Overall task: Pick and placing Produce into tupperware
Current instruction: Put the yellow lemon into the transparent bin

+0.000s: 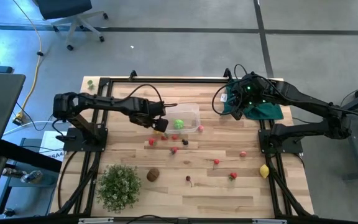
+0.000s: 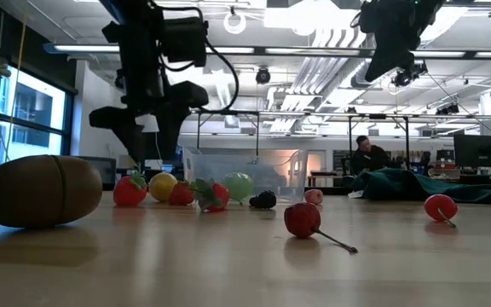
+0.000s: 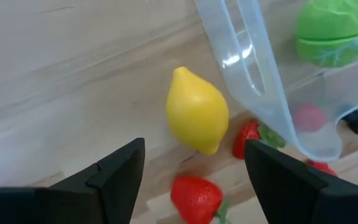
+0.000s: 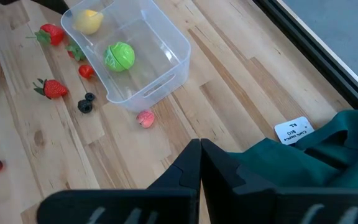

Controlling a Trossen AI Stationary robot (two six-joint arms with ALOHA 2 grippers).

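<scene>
A yellow lemon (image 3: 196, 116) lies on the wooden table against the near left corner of the clear tupperware (image 3: 253, 81). My left gripper (image 3: 194, 149) points down over the lemon, open, with one finger on each side and touching nothing. It shows at the tub's left end in the high view (image 1: 160, 126). A green ball (image 1: 179, 124) lies inside the tupperware (image 1: 190, 112). My right gripper (image 4: 199, 149) is shut and hangs over the dark green cloth (image 4: 303, 168) at the far right.
Strawberries (image 3: 194, 196) and other small red fruits lie near the lemon and across the table's middle. A brown kiwi (image 1: 153, 175) and a bushy plant (image 1: 118, 185) sit near the front left. A second lemon (image 1: 264, 171) lies at the right edge, and a pink fruit (image 4: 145, 118) sits beside the tub.
</scene>
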